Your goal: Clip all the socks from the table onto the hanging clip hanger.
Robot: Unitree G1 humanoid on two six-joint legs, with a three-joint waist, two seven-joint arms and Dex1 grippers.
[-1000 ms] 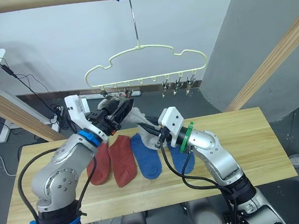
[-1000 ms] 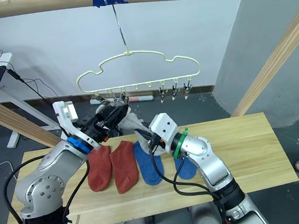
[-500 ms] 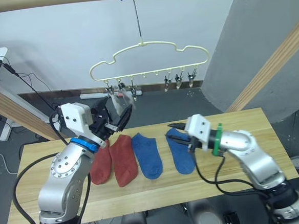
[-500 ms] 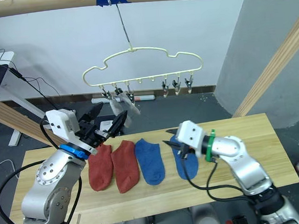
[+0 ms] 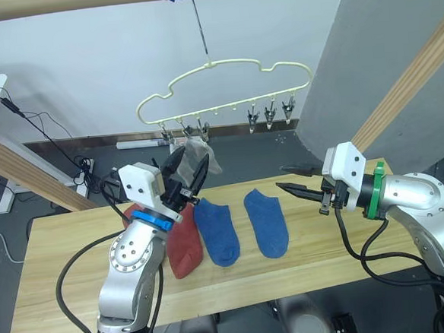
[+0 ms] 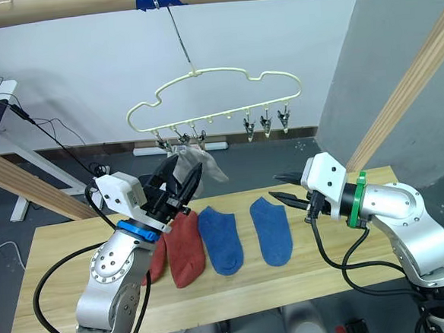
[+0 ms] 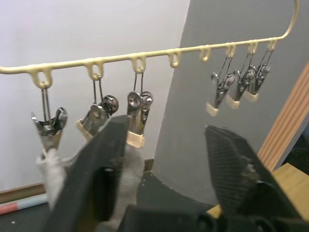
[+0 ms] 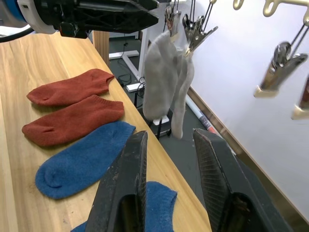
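Grey socks (image 8: 166, 79) limp on clip hanger (image 5: 224, 86)

My left gripper (image 5: 186, 169) and arm cover most of one red sock (image 5: 134, 215) on the table (image 5: 68, 253) in my eye views, but my right wrist view shows all of it. In my left wrist view, my own fingers (image 7: 99, 159) hide the lower part of the grey socks (image 7: 54, 169). The top of the clip hanger (image 5: 224, 86) hook is cut off by the picture's edge.
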